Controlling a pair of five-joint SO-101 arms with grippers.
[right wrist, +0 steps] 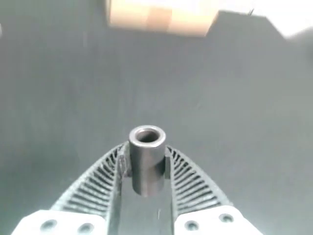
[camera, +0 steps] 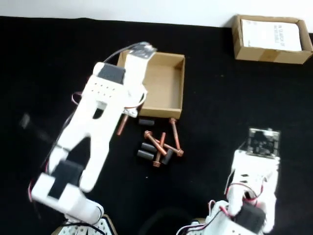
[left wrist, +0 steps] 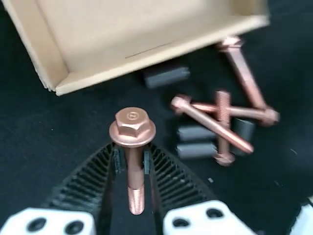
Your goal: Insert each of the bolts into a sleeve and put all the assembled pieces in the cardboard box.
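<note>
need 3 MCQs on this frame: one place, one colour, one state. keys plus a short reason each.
1. The loose bolts and loose sleeves lie:
A) on the table beside the cardboard box
B) inside that box
C) off the table

2. The held bolt in the left gripper is:
A) silver
B) copper
C) black

3. The right gripper is:
A) open, empty
B) shut on a bolt
C) shut on a dark sleeve

Key: 1A, the pile rests on the black surface by the box's wall. 2B, its head and shank are copper. 3C, the sleeve sits clamped between its fingers.
</note>
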